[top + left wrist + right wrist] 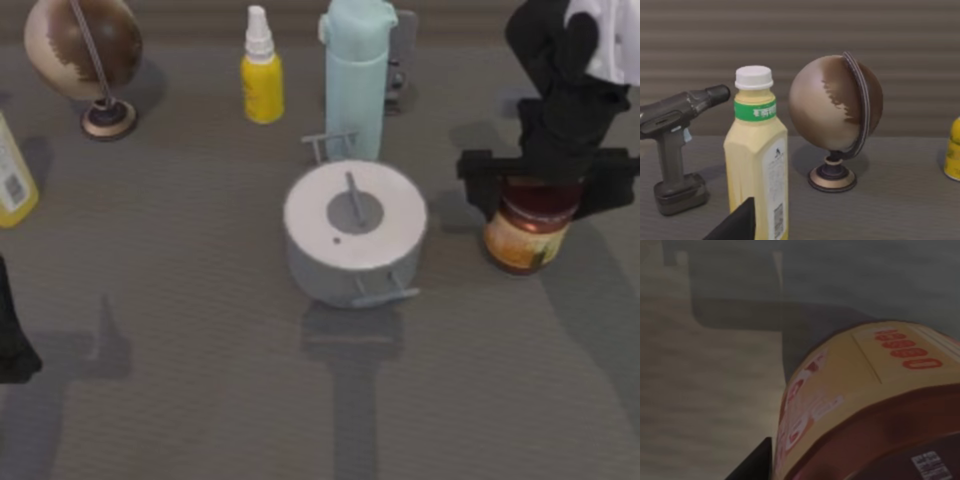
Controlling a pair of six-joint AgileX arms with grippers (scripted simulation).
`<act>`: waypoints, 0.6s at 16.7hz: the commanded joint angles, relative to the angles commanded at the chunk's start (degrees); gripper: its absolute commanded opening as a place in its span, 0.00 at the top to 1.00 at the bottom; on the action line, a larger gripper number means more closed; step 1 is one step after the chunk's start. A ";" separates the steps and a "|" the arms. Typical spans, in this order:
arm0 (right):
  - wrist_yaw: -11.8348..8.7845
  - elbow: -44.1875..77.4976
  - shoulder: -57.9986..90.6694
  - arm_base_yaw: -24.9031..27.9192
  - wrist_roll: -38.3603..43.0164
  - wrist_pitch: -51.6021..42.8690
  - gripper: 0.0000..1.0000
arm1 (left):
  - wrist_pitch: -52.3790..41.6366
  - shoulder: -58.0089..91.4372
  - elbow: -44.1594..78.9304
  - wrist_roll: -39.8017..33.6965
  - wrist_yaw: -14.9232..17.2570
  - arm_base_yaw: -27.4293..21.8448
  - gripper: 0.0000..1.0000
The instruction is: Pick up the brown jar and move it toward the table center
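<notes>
The brown jar [525, 235], dark amber glass with an orange-tan label, stands at the right of the table [180, 400], just right of the white pot. My right gripper [545, 182] is directly over it, its black crossbar covering the lid, and it is shut on the jar. In the right wrist view the jar's label [865, 390] fills the lower right of the picture and one dark finger [757, 465] lies against its side. My left gripper [10, 350] is parked at the table's left edge, open; one finger [740, 225] shows in its wrist view.
A white lidded pot [355, 235] sits mid-table, close to the jar's left. Behind it stand a pale blue bottle [357, 85] and a yellow spray bottle [262, 80]. A globe [85, 50] and a yellow drink bottle [12, 175] are at far left, with a drill [675, 150].
</notes>
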 joint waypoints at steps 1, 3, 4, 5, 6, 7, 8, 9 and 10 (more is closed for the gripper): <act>0.00 0.00 0.00 0.00 0.00 0.00 0.55 | 0.00 0.00 0.00 0.00 0.00 0.00 0.00; 0.00 0.00 0.00 0.00 0.00 0.00 0.40 | 0.00 0.00 0.00 0.00 0.00 0.00 0.00; 0.00 0.00 0.00 0.00 0.00 0.00 0.32 | 0.00 0.00 0.00 0.00 0.00 0.00 0.00; 0.00 0.00 0.00 0.00 0.00 0.00 0.25 | 0.00 0.00 0.00 0.00 0.00 0.00 0.00; 0.00 0.00 0.00 0.00 0.00 0.00 0.17 | 0.00 0.00 0.00 0.00 0.00 0.00 0.00; 0.00 0.00 0.00 0.00 0.00 0.00 0.10 | 0.00 0.00 0.00 0.00 0.00 0.00 0.00; 0.00 0.00 0.00 0.00 0.00 0.00 0.02 | 0.00 0.00 0.00 0.00 0.00 0.00 0.00; 0.00 0.00 0.00 0.00 0.00 0.00 0.00 | 0.00 0.00 0.00 0.00 0.00 0.00 0.00; 0.00 0.00 0.00 0.00 0.00 0.00 0.00 | 0.00 0.00 0.00 0.00 0.00 0.00 0.00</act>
